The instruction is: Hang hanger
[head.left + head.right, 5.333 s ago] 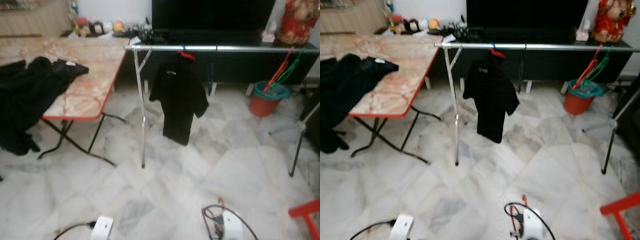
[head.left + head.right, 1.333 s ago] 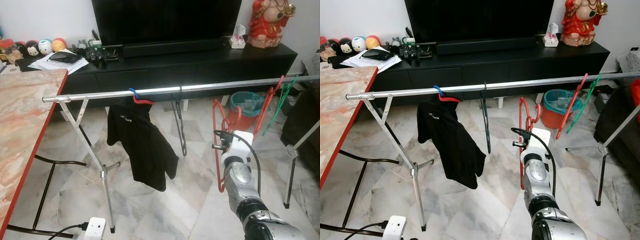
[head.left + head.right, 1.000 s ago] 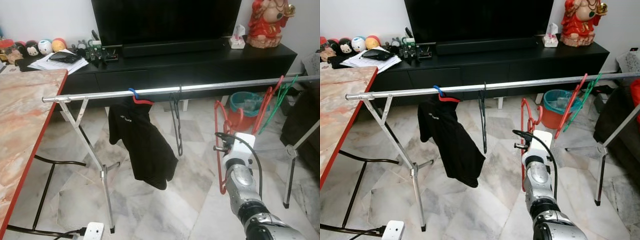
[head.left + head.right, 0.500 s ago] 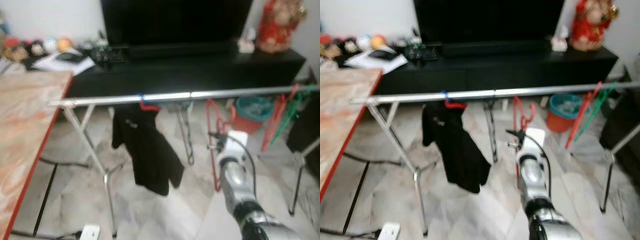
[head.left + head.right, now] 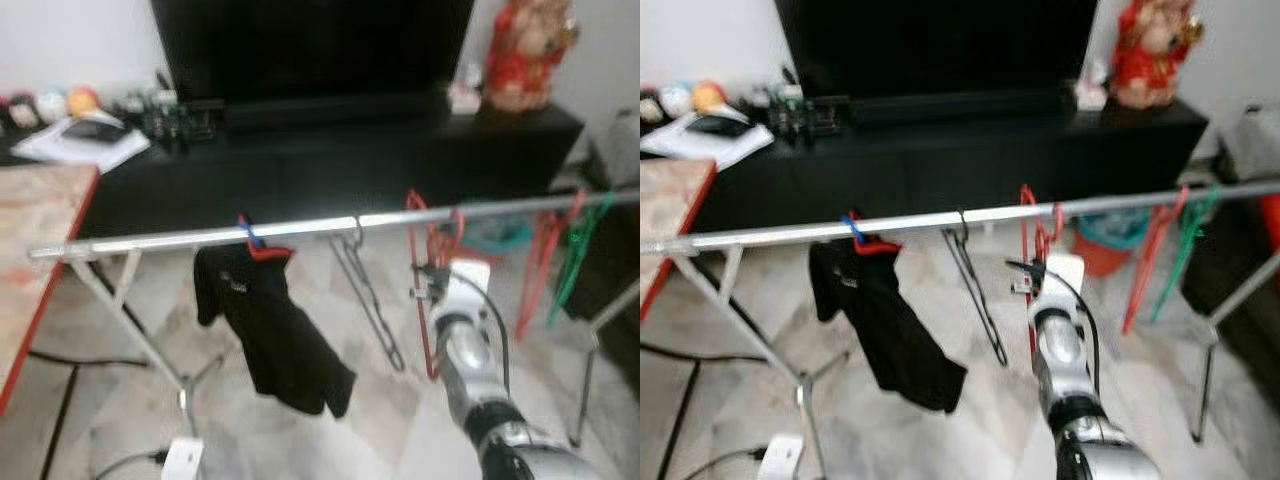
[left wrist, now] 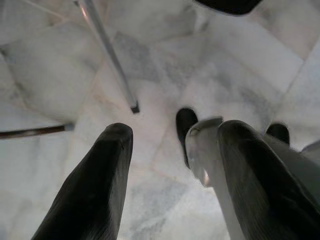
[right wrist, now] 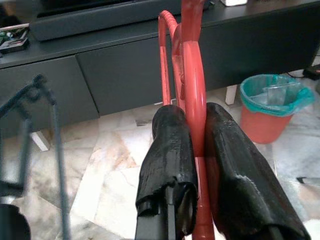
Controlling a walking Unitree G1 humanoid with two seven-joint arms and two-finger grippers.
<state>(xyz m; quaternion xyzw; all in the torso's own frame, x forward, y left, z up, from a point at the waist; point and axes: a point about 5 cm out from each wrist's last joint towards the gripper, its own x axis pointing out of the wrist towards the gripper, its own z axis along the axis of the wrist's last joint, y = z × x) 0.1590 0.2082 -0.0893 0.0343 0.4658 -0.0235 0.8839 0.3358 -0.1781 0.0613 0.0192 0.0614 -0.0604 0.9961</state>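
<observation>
Red hanger stays upright, hook up at the silver rail, because the right hand is clamped on its frame.

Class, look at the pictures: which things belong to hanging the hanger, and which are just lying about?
Belonging to the job:
red hanger
right gripper, shut on it
metal rail

Just about:
black shirt
dark empty hanger
teal-lined bin
red figurine

Open rail stretch between black hanger and 2 hangers (red, green).
</observation>
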